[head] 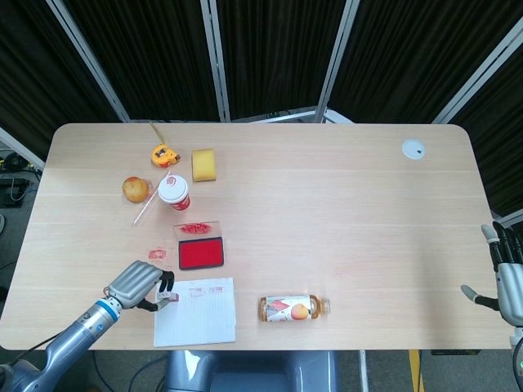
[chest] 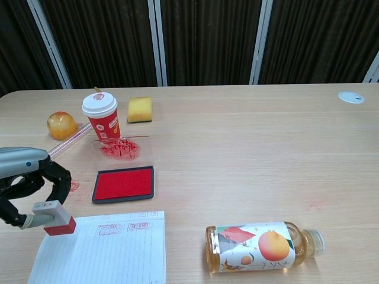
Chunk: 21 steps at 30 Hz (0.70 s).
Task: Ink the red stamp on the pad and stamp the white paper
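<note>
Across the near left part of the table (head: 343,212), the task's things lay close together, all on the left arm's side. Largest of them, the white paper (head: 196,314) sat at the front edge, its long axis running left to right in the head view, with two faint red marks (chest: 121,228) already along its far edge. Just beyond it, toward the back, the ink pad (chest: 124,184) lay open, its red face up and its clear lid (chest: 123,149) smeared with ink behind it.

At the paper's far left corner the left hand (head: 140,286) held the red stamp (chest: 58,223), fingers curled around its pale handle so that the red block pointed right, toward the sheet. From the chest view the block appeared to be at the corner itself, low over it or touching; I could not tell which. The stamp's long axis ran roughly left to right, along the paper's far edge, so my judgement was that the coming move turned on tipping the inked face down and setting it on bare paper, which lay to the right of and nearer than the hand.

Far off at the table's right edge, the right hand (head: 507,282) hung with fingers apart, holding nothing, well apart from everything.
</note>
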Each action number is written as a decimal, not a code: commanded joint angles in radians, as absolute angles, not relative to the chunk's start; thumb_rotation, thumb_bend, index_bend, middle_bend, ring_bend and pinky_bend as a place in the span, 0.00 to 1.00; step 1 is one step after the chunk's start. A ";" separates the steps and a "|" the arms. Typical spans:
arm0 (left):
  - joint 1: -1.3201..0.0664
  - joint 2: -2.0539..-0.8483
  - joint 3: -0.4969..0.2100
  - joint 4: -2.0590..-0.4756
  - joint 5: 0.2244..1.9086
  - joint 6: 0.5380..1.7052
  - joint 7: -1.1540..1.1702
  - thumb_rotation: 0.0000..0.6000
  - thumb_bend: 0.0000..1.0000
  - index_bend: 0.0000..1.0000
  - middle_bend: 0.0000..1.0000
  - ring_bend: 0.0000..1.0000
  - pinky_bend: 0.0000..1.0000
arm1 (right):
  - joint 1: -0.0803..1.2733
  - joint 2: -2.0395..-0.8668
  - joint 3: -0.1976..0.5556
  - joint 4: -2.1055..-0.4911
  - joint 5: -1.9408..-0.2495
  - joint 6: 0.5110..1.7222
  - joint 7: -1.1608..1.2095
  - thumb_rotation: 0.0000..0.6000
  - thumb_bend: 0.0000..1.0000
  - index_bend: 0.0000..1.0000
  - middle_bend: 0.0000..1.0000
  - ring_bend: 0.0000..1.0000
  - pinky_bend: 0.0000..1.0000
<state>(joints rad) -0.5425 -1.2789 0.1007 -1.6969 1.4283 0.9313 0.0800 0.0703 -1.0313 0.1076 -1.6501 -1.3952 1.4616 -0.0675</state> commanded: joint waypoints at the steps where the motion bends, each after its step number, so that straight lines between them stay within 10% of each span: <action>1: -0.528 -1.309 0.105 -1.650 1.449 0.955 0.088 1.00 0.42 0.59 0.58 0.82 0.80 | 0.070 -1.031 0.108 -1.651 -1.396 1.462 -0.068 1.00 0.00 0.00 0.00 0.00 0.00; 21: -0.526 -1.382 0.084 -1.561 1.428 0.930 0.092 1.00 0.42 0.59 0.58 0.82 0.80 | 0.072 -1.035 0.111 -1.643 -1.382 1.455 -0.075 1.00 0.00 0.00 0.00 0.00 0.00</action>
<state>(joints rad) -0.5265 -1.3797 0.0848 -1.5639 1.4277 0.9292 0.0901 0.0723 -1.0350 0.1113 -1.6425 -1.3816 1.4545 -0.0747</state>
